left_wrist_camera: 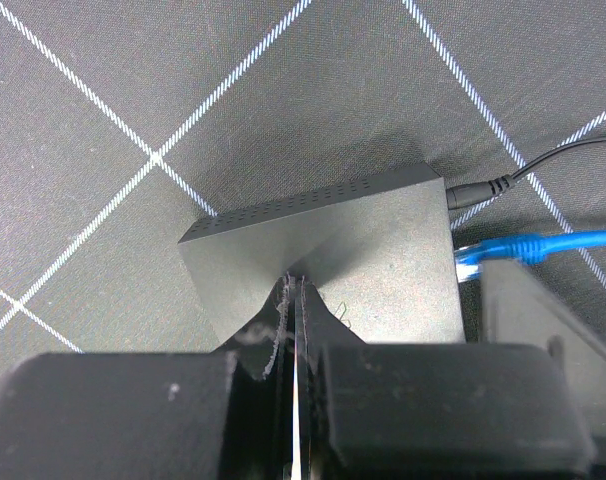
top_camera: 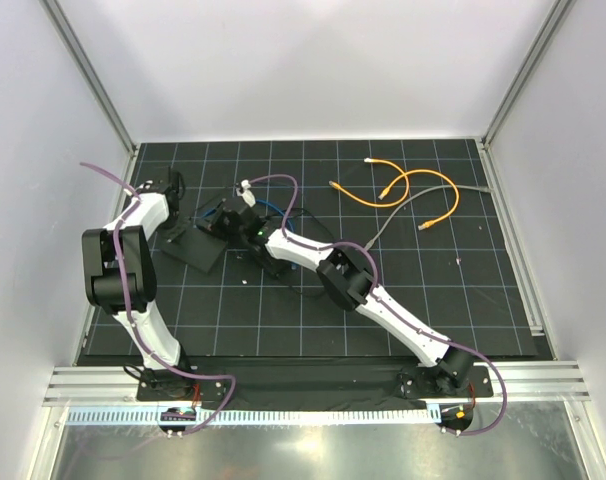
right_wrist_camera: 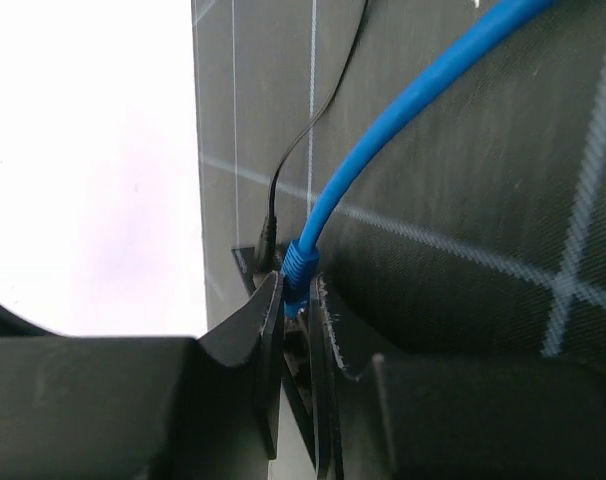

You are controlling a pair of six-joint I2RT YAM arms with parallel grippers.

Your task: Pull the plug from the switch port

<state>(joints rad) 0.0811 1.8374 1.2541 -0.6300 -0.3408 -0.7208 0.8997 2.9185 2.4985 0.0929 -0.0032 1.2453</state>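
**A:** In the top view, where is the switch [top_camera: 195, 250] lying?

**B:** It is lying flat on the gridded counter [top_camera: 423, 290], left of centre in the frame. The left arm [top_camera: 118, 270] is bending over it from the left edge. The right arm [top_camera: 383, 305] is stretching diagonally up from the lower right toward the switch's right-hand side.

**A:** And what is the left wrist view showing?

**B:** The left jaws are pressed fully together with nothing between them. Their tips are resting on the switch's top face at the middle of the frame. The blue plug [left_wrist_camera: 475, 262] is sitting at the switch's right edge, just below the black power cord [left_wrist_camera: 495, 184].

**A:** And the right wrist view?

**B:** The right jaws are standing only narrowly apart, pinching the blue plug at lower centre. The blue cable [right_wrist_camera: 403, 100] is arcing away toward the upper right.

**A:** So which step are we watching?

**B:** I am judging that the grip is made and the pull itself is not yet done, because the plug is looking seated in its port. The next move is calling for a straight draw along the port's axis, away from the switch. The left jaws should be bearing down meanwhile, so the box is not dragging along. Whether the plug's latch tab is being squeezed, I cannot tell.
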